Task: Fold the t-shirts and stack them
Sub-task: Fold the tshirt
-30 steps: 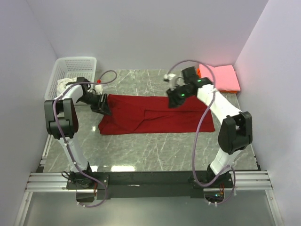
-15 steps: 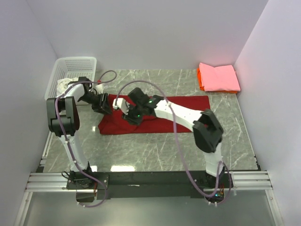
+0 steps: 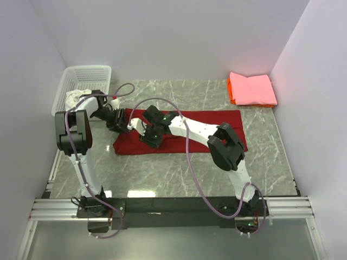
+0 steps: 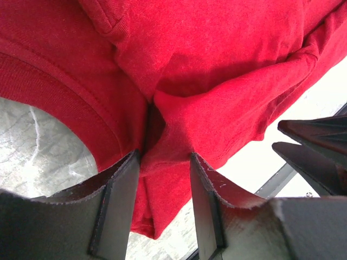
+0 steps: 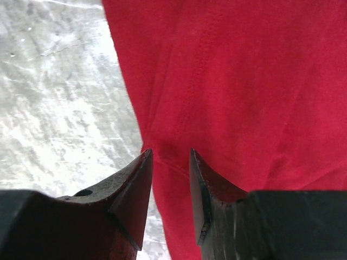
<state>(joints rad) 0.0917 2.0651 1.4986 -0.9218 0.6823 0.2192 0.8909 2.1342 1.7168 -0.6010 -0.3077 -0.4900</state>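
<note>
Mostly flat, the deep red t-shirt (image 3: 130, 145) lies across the middle of the grey veined marble bench (image 3: 179, 173), soft knit cloth with a rumpled left end. The left pincer (image 3: 120, 123) sits at the shirt's far left corner. The right pincer (image 3: 147, 136) is just beside it to the right, on the cloth, with its white arm stretched over the shirt.

At the far right corner a folded pink t-shirt (image 3: 254, 88) rests on an orange t-shirt (image 3: 231, 92), well apart from both pincers. At the far left stands a white lattice basket (image 3: 89, 73) with a white cloth (image 3: 73, 98) bundled at its near end.

Only the wrist views show the fingertips closely. The left one shows dark flat fingers (image 4: 116, 200) pinching a bunched ridge of red cloth, creases fanning away from it, and a ribbed band curving over bare marble. The right one shows that pincer part open over the shirt's edge, with a stitched seam running up the cloth and polished stone on the left.
</note>
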